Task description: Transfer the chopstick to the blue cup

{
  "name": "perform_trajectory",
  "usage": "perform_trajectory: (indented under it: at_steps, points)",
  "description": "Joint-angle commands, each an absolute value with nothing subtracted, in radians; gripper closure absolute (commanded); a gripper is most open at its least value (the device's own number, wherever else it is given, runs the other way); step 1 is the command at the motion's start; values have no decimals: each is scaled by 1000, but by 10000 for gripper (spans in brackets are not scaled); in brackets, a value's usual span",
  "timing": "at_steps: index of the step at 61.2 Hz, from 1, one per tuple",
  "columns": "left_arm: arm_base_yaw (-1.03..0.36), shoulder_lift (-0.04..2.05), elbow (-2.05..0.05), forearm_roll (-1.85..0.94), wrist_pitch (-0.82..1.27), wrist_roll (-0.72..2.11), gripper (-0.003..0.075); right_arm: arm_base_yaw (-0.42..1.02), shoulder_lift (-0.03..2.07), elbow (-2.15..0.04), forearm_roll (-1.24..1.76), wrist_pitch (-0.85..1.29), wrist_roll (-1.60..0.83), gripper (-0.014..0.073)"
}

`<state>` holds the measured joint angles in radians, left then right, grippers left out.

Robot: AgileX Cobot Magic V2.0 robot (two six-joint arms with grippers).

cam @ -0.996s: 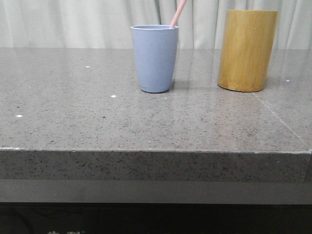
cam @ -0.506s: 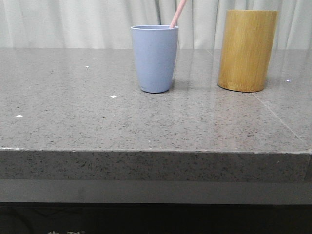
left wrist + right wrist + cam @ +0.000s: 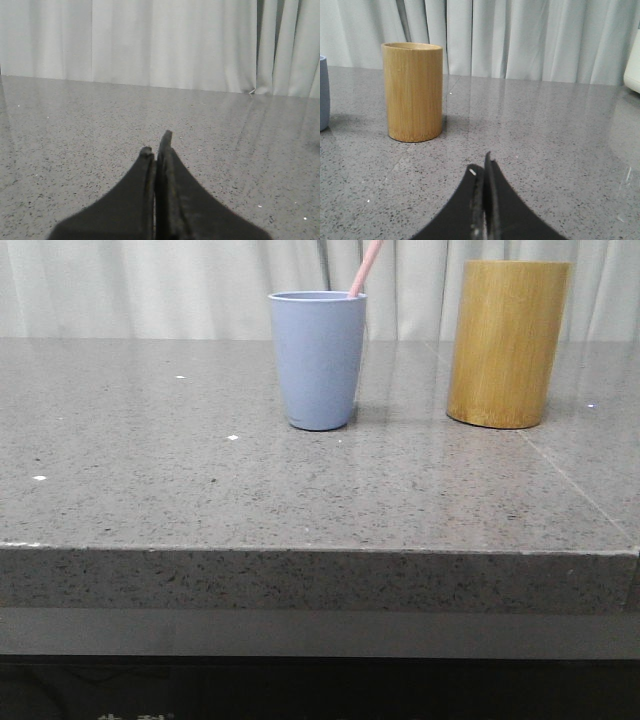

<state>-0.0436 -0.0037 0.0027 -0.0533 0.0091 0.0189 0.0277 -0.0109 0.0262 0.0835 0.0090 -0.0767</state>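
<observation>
- My left gripper (image 3: 156, 142) is closed, its two black fingers pressed together with nothing between them, low over bare gray stone.
- My right gripper (image 3: 484, 167) is closed and empty too, above the tabletop (image 3: 200, 490).
- I see the bamboo holder (image 3: 507, 343) standing near the far right corner.
- The blue cup (image 3: 317, 360) stands upright near the middle of the far edge, left of the holder and apart from it.
- The pink chopstick (image 3: 366, 268) is in the cup, leaning right over its rim.
</observation>
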Motion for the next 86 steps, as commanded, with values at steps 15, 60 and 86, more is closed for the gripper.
perform_trajectory:
  at_steps: [15,60,86]
  points:
    - [-42,-26,16,-63,-65,12,739,19,-32,23,24,-95,16,661]
    - [-42,-26,16,-63,-65,12,739,19,-31,23,24,-93,55,661]
    - [-42,-26,16,-63,-65,12,739,19,-31,23,24,-93,55,661]
